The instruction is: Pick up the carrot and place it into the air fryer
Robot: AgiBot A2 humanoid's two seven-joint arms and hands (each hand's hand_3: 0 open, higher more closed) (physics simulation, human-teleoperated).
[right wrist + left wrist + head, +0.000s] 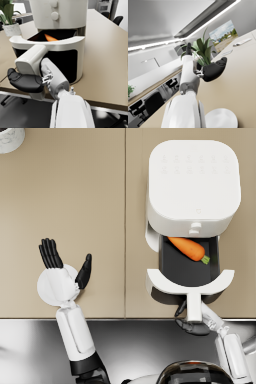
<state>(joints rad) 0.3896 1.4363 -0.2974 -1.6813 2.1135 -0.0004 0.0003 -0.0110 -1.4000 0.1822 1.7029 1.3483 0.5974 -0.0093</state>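
The left hand [62,268] hovers spread and empty over the counter [75,203], while the right hand [192,325] grips the air fryer [192,183] drawer handle [194,308], carrot [188,248] inside.

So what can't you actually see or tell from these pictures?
- Carrot: in the right wrist view only an orange tip shows above the drawer front.
- Right hand: in the head view the drawer handle covers most of it, so its grip is unclear.
- Pot: cut off by the head view's top-left corner.
- Air fryer buttons: too faint to read.
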